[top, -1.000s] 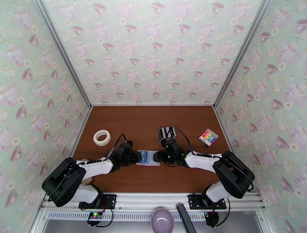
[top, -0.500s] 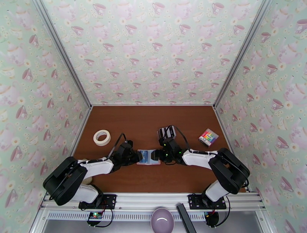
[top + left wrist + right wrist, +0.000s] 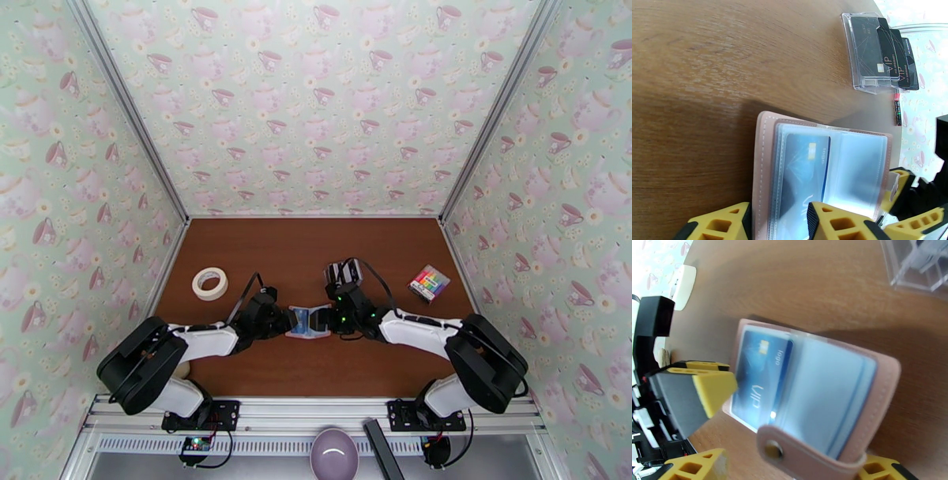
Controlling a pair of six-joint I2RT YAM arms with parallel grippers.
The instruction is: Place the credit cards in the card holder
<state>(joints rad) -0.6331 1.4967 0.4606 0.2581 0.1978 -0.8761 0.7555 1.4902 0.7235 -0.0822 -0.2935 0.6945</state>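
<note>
Top external view puts the card holder [image 3: 308, 323] between your two arms, midway between the left and right edges of the bench [image 3: 316, 237] and closer to the near edge than the far one. It is open like a book, pockets facing up. Your left tool [image 3: 778, 215] stands open at the holder's left leaf: one yellow finger sits outside the pink edge, the other over the clear pocket. Shadow beneath the holder's far edge shows it raised off the wood. A card [image 3: 759, 376] with a chip sits in the left pocket, bluish through the plastic. Your right tool [image 3: 796, 463] stands spread wide around the snap tab [image 3: 771, 448] end; you cannot tell whether its fingers press on that leaf. Black credit cards [image 3: 888, 59] stand in a clear rack [image 3: 865, 85] near the holder, toward the far edge. A tape roll [image 3: 209, 283] lies near the left edge and a striped pad [image 3: 429, 283] near the right edge.
</note>
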